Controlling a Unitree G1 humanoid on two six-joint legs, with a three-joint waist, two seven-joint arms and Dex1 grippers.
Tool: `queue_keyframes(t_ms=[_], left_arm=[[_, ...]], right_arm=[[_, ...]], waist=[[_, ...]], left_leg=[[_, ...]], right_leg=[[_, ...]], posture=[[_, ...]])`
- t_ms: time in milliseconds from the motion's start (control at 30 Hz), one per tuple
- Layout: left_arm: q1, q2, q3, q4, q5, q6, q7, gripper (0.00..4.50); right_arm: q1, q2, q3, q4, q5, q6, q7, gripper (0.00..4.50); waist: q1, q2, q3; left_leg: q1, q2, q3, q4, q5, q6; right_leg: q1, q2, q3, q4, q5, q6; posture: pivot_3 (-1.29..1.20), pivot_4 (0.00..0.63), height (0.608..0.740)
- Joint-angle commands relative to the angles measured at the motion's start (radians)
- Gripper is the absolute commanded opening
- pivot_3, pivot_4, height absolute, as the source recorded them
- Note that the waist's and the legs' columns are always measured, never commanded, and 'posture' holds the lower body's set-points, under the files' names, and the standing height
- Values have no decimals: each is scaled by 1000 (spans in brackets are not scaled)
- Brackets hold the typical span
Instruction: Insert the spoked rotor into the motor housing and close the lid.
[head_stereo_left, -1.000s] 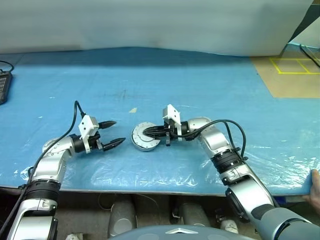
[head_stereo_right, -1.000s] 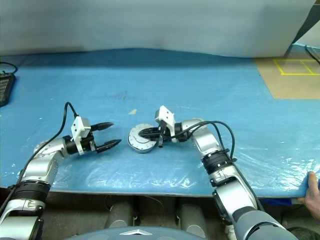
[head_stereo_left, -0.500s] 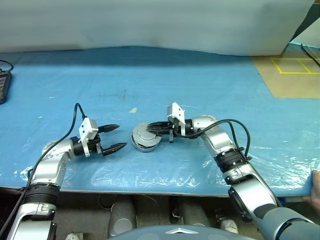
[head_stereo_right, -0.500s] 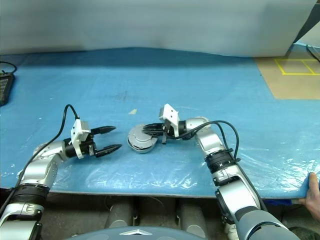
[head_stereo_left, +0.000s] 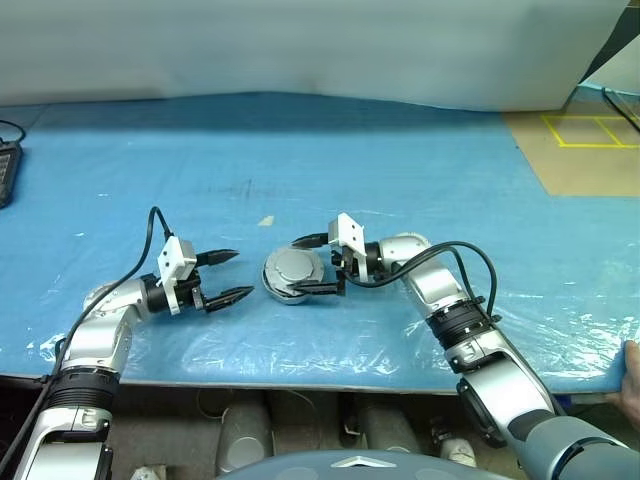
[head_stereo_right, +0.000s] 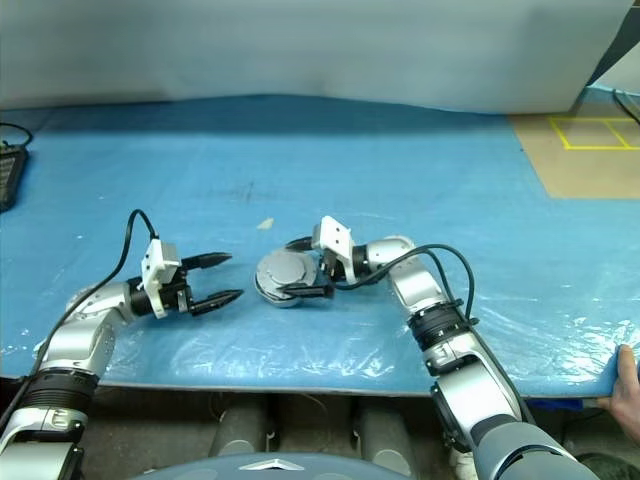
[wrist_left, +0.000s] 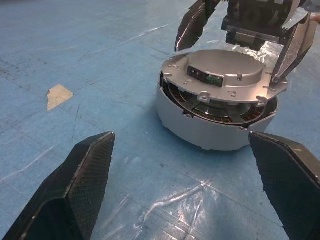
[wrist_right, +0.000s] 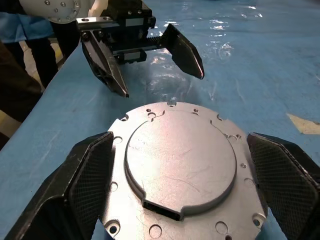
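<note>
The blue table (head_stereo_left: 420, 160) carries the work at its near centre. The motor housing (wrist_left: 200, 131) sits flat on the blue cover, between the two arms, with the lid (wrist_left: 225, 75) resting on top of it, plain silver face up.

Progress: the lid is on but not seated. In the left wrist view it lies tilted, raised on the side facing that camera, and a gap under it shows the copper-brown windings. The spoked rotor cannot be made out through that gap; I judge it is already inside, since nothing like it lies loose on the table. What appears to be left is to press the lid level and down so that its rim meets the housing all round.

Right gripper (head_stereo_left: 312, 264): reaches in from the housing's 3 o'clock, jaws spread wide, one finger at the lid's 12 o'clock edge and the other at its 6 o'clock edge. The fingers (wrist_right: 87, 185) stand on either side of the lid, and whether they just touch its rim cannot be told. It grips nothing.

Left gripper (head_stereo_left: 225, 275): waits at the housing's 9 o'clock, near but apart from it, pointing toward it. Jaws are fully parted and empty, touching nothing.

A small pale scrap (wrist_left: 59, 95) lies on the cover near the housing's 11 o'clock.
</note>
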Motion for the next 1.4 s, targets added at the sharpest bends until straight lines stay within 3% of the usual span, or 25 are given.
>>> queue_keyframes(t_ms=[33, 133, 300, 600, 933, 1400], left_arm=[[4, 10, 21, -16, -4, -20, 6, 4500], [7, 13, 22, -17, -2, -21, 11, 4500], [19, 22, 30, -25, -5, -21, 19, 4500], [36, 25, 32, -37, -9, -19, 36, 4500], [48, 29, 28, -48, -4, -15, 52, 4500], [37, 32, 24, -47, -3, -10, 55, 4500]], right_arm=[[-7, 14, 2, 29, -7, -26, -6, 4480], [-12, 26, -3, 46, 1, -23, -7, 4307], [-17, 36, -2, 57, 2, -26, 0, 2938], [-36, 47, 2, -4, 8, 37, -9, 2933], [-36, 38, 62, -54, -91, 51, -97, 2933], [-48, -6, 65, 26, -112, 34, -73, 2933]], waist=[[0, 0, 0], [-2, 0, 0], [-3, 0, 0], [-6, 0, 0], [-6, 0, 0], [-5, 0, 0]], left_leg=[[0, 0, 0, 0, 0, 0], [0, 0, 0, 0, 0, 0], [0, 0, 0, 0, 0, 0], [1, 0, 0, 0, 0, 0], [1, 0, 0, 0, 0, 0], [2, 0, 0, 0, 0, 0]], right_leg=[[0, 0, 0, 0, 0, 0], [0, 0, 0, 0, 0, 0], [0, 0, 0, 0, 0, 0], [0, 0, 0, 0, 0, 0], [0, 0, 0, 0, 0, 0], [2, 0, 0, 0, 0, 0]], posture=[[0, 150, 740], [0, 150, 740], [0, 150, 740], [0, 150, 740], [0, 150, 740], [0, 150, 740]])
